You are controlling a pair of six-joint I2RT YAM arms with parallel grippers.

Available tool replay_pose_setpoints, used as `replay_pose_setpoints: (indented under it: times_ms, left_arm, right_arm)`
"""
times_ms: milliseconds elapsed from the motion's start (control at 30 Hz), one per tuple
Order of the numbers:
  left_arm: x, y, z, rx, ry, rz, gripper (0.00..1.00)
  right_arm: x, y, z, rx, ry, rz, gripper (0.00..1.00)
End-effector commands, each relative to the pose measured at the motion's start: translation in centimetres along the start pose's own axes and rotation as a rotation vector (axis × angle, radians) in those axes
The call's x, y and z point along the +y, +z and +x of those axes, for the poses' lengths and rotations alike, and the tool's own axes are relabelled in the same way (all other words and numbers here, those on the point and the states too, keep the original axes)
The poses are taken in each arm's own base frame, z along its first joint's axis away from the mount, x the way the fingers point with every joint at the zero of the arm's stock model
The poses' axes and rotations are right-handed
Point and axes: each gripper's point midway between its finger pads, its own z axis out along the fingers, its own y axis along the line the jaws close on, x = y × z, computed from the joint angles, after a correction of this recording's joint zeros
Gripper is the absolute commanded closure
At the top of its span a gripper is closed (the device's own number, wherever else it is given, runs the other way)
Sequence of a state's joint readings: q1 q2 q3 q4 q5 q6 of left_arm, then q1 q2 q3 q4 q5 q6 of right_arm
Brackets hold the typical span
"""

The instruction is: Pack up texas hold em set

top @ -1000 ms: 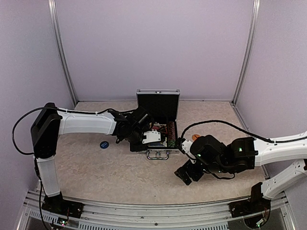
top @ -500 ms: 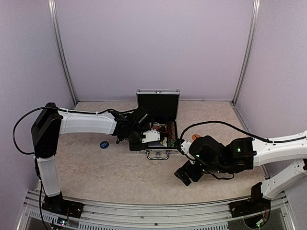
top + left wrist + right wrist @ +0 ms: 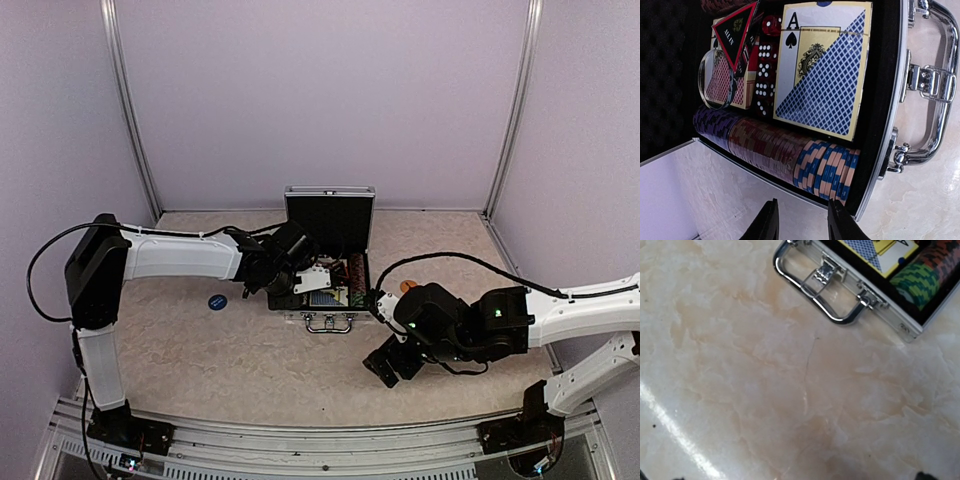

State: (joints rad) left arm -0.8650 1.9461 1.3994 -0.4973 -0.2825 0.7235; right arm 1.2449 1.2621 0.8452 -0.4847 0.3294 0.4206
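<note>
My left gripper hangs over the near-left corner of the open aluminium case. Its fingers are partly spread, with only bare table and the case rim showing between them, so it carries nothing. Just ahead of the fingertips lies the row of striped poker chips. Beyond that is the blue-backed card deck, flat in its slot with the ace of spades face up. The red dice are lined up beside the deck, on the side away from the handle.

I judge the next move turns on the pieces outside the case. A blue disc lies flat on the table behind the left gripper, back along its own forearm and on the near side of it, well apart from the case. The left arm is clearly the nearer one, and I would have to pull back and swing away from the case to reach the disc. It is round, so no wrist alignment matters, but it lies flat and gives little edge to pinch.

An orange disc sits just off the case's right end, ahead of the right gripper and past its wrist. That gripper is spread wide and empty, low over bare table, with the case handle ahead of it. The right arm is the nearer one for the orange disc.

The lid stands upright at the far side of both grippers, so closing it comes last.
</note>
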Motion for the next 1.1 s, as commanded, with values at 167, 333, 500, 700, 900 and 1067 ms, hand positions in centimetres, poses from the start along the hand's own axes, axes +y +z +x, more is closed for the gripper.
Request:
replay_pose_setpoints:
  times_ms: [167,333,500,700,900,1067]
  left_arm:
    - [0.5,0.1,-0.1,-0.001,-0.040,-0.009,0.68]
    - [0.9,-1.5,-1.9,-0.091,-0.068,0.019,0.70]
    - [0.7,-2.6,-3.5,-0.158,-0.076,0.050,0.71]
    - [-0.6,-0.8,-3.2,-0.096,-0.053,0.063,0.71]
    - [-1.6,1.0,-2.3,-0.040,-0.055,0.086,0.71]
    - [-1.9,1.4,-1.9,-0.026,-0.056,0.097,0.71]
  right_arm:
    - [-0.2,0.1,0.4,0.006,0.016,0.003,0.00]
    - [-0.2,0.3,0.5,0.012,0.017,0.003,0.00]
    - [-0.1,0.4,0.4,0.011,0.013,0.002,0.00]
    - [0.1,0.6,0.3,0.016,0.014,-0.001,0.00]
    - [0.0,0.4,0.4,0.017,0.020,0.000,0.00]
    - [0.0,0.4,0.5,0.018,0.021,0.000,0.00]
